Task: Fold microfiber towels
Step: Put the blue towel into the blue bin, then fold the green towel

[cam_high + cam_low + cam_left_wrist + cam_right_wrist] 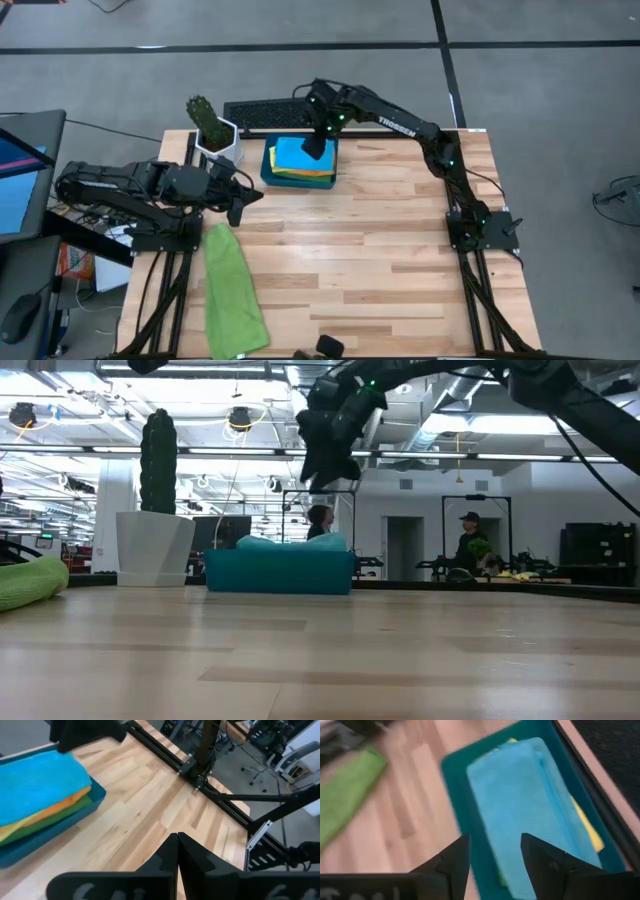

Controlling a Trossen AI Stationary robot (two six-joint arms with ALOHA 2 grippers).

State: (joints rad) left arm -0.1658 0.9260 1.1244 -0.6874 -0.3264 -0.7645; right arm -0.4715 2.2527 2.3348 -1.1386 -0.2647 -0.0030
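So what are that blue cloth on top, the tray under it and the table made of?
The blue cloth looks like soft, matte, fuzzy fabric, probably microfiber: it sags at its folded edges. The tray seems rigid, smooth teal plastic, with straight walls. The table looks like pale wood strips with visible grain, lightly sealed, judging by a faint sheen.

- Bench (380,240): middle and right side bare, free passage.
- Tray (268,172) with stacked towels (292,155): blocks far edge; right gripper (318,148) overhead.
- Green towel (232,295): near left corner.
- Potted cactus (212,130): far left, beside tray.
- Left gripper (240,197): high above left side of bench.
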